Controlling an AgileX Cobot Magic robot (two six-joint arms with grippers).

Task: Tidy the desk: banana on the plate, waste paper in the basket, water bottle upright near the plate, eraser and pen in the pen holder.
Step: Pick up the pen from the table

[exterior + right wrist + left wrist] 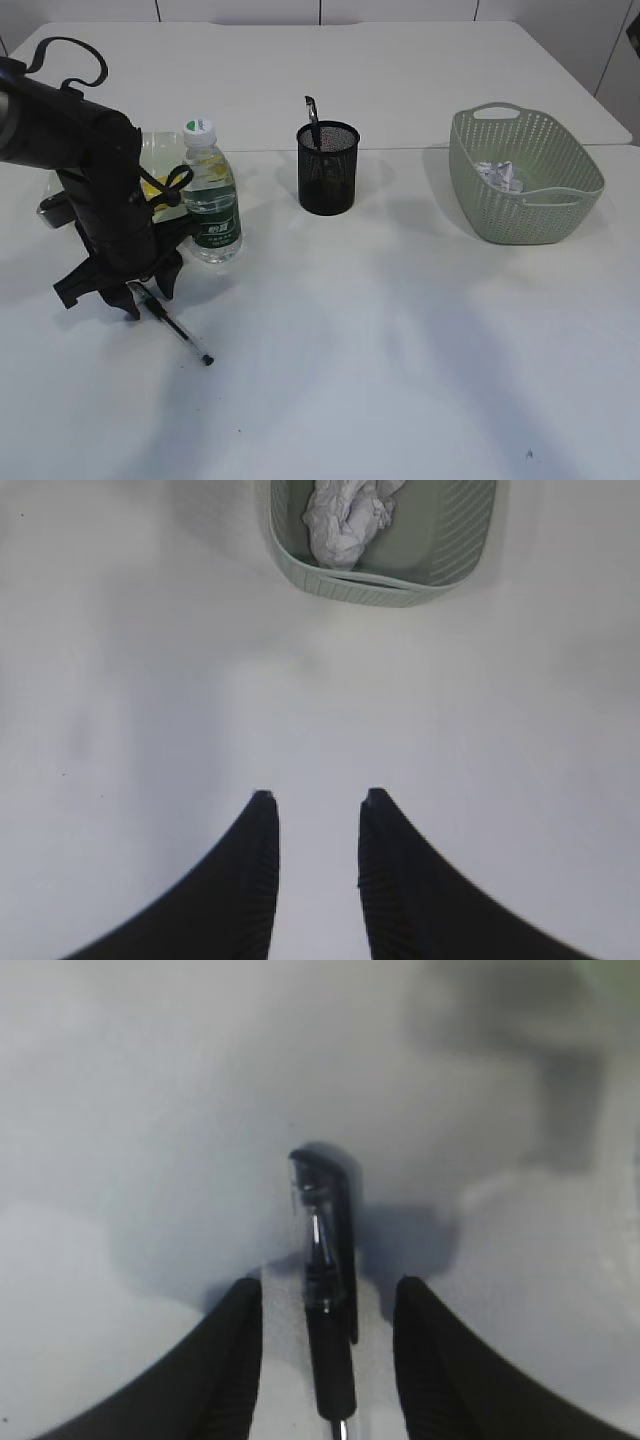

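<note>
While the black pen (325,1290) lies flat on the bench (400,350) before the water bottle (211,195), the left tool (328,1360) straddles it unclenched, poised to grasp; the right tool (315,870) hangs empty.

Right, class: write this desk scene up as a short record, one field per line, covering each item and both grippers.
pen: flat on table, between left gripper's open fingers, not yet gripped
water bottle: upright beside plate
pen holder: one pen-like item inside
basket: holds waste paper
right gripper: open, empty, above bare table
</note>
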